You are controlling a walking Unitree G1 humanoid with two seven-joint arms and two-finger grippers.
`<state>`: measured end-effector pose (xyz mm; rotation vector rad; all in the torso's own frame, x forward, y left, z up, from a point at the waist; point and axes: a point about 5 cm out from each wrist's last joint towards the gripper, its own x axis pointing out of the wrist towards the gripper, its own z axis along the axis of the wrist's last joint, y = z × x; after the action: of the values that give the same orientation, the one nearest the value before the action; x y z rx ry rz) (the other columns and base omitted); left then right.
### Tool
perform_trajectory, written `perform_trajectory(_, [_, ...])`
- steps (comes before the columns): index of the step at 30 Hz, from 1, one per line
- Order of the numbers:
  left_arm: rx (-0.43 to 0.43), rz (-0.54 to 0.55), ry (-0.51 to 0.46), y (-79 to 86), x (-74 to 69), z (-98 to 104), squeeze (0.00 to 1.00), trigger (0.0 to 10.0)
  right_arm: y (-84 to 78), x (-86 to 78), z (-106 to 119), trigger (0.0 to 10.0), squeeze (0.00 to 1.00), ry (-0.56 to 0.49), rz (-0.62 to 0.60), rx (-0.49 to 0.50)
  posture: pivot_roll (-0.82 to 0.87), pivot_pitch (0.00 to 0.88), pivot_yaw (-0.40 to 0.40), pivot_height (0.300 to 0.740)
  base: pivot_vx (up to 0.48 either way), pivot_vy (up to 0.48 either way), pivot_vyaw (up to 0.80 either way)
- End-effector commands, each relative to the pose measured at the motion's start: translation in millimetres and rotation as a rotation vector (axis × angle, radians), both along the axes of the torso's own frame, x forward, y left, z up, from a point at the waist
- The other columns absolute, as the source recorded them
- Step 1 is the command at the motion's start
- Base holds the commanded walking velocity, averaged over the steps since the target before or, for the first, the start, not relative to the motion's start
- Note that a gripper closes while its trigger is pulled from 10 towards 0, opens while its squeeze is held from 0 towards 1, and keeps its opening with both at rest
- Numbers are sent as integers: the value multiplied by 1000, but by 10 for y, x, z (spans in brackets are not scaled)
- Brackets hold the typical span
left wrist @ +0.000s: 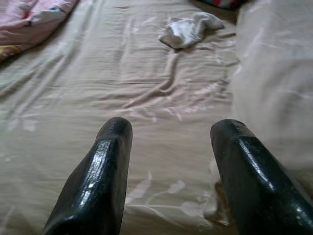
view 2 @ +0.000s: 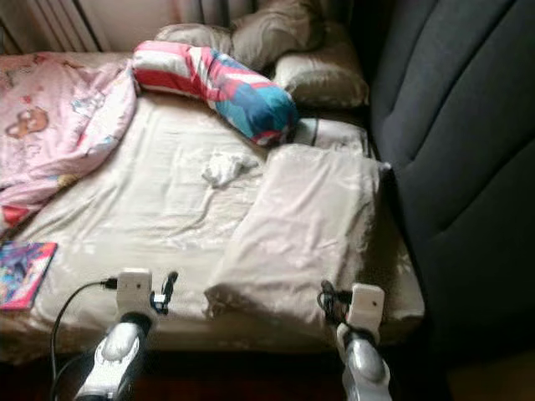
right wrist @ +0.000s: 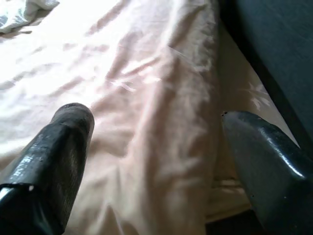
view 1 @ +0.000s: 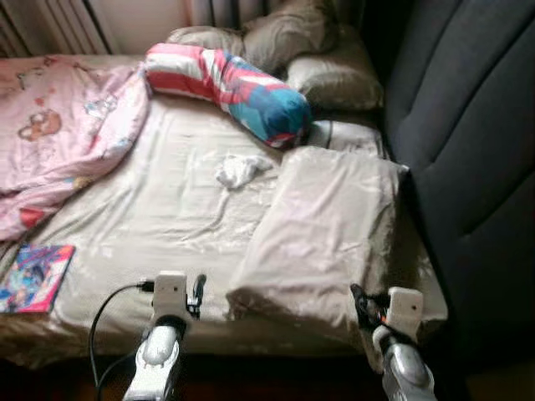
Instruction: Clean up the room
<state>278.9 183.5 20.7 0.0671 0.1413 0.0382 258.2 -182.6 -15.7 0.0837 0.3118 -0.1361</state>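
A crumpled white cloth [view 1: 238, 170] lies in the middle of the bed's beige sheet [view 1: 167, 217]; it is also in the left wrist view as a white cloth [left wrist: 188, 30], well ahead of the fingers. My left gripper [left wrist: 171, 129] is open and well above the sheet at the bed's near edge [view 1: 197, 292]. A large beige pillow [view 1: 322, 234] lies lengthwise on the bed's right side. My right gripper [right wrist: 156, 117] is open at that pillow's near end [view 1: 361, 302], with nothing between its fingers.
A pink blanket [view 1: 58, 125] is bunched at the left. A striped red, white and blue bolster [view 1: 230, 83] and grey pillows [view 1: 334, 75] lie at the far end. A colourful book [view 1: 33, 276] sits at the near left. A dark upholstered panel [view 1: 468, 125] lines the right.
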Motion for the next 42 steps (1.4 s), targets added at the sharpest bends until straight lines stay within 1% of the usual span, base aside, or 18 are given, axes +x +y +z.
perform_trajectory(1, [1,12,38,26,-47,-67,0,10000,24,-26,-36,10000,0,23,3,2,-80,151,-5,740,285,0,0])
perform_trajectory(7, [2,9,41,26,-46,-70,0,10000,32,-19,-36,10000,0,27,-3,-4,-81,153,-3,740,302,0,0])
perform_trajectory(10, [1,8,42,22,-42,-70,0,10000,36,-12,-35,10000,0,29,-10,3,-80,155,-3,740,0,0,0])
perform_trajectory(20, [0,4,48,13,-46,-78,0,10000,49,-11,-45,10000,0,44,-14,-3,-79,160,-1,740,0,0,-671])
perform_trajectory(42, [-9,5,47,9,-43,-76,0,10000,82,5,-30,10000,0,34,-1,-6,-79,171,-4,740,0,0,0])
